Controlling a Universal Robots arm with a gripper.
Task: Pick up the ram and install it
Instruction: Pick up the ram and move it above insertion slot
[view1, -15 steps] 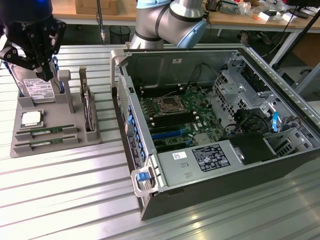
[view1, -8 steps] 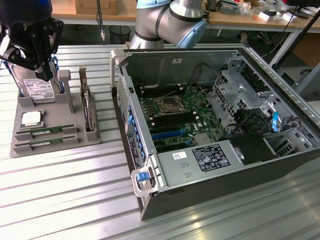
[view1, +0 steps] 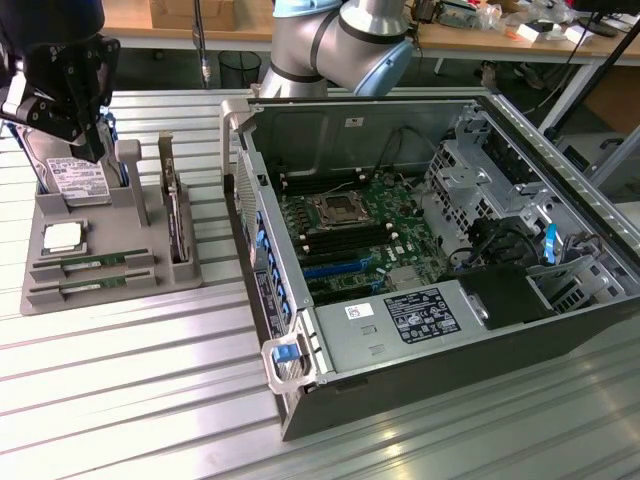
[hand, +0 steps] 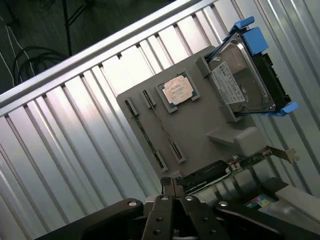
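The ribbed metal desk (view1: 120, 400) stands in a workshop. It holds one grey tray (view1: 140, 240) and one open computer (view1: 360, 340). The ram (view1: 92, 263), two green sticks, lies in the tray, and the claw (hand: 172, 184) hangs above, closed and empty.

Ram (view1: 92, 264) in tray (view1: 145, 240), exterior view's left of case (view1: 420, 385).

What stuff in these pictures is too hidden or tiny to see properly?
- Exterior view: the gripper covers the top of the hard drive.
- Exterior view: the ram sits sunk in the tray, chips hidden.
- Wrist view: the hard drive's label writing is too small.
- Exterior view: the picture's edge cuts off the computer case.
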